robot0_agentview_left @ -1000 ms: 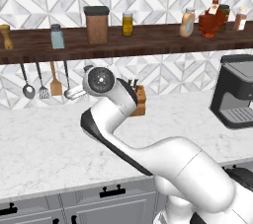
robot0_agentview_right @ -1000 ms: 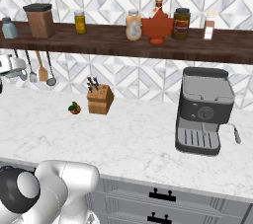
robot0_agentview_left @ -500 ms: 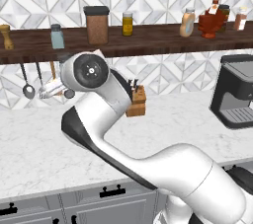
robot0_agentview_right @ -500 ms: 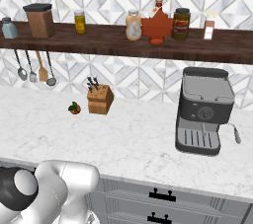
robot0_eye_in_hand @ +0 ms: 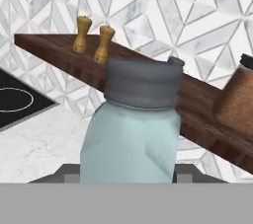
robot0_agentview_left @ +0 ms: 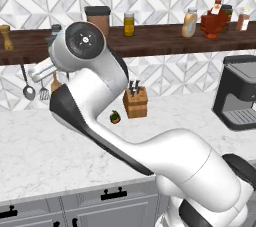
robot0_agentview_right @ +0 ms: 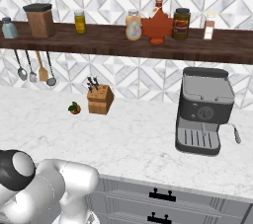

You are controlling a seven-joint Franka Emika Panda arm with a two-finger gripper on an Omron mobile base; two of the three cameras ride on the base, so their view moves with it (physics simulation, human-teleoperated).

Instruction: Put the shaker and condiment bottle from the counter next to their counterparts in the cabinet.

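In the hand view the pale blue-grey shaker with its grey cap stands upright between the jaws of my gripper, which is shut on it, level with the dark wooden cabinet shelf. A second grey cap peeks out just behind it. The matching shaker stands at the shelf's left end and is half hidden by my arm in the left base view. The peach condiment bottle stands on the shelf beside the red bottles.
On the shelf are wooden pepper mills, a brown canister and a yellow jar. Utensils hang below. A knife block, a small fruit and a coffee machine sit on the counter.
My arm has swung up and to the left, carrying the wrist from the height of the hanging utensils to the level of the shelf. Nothing on the shelf or counter has moved.
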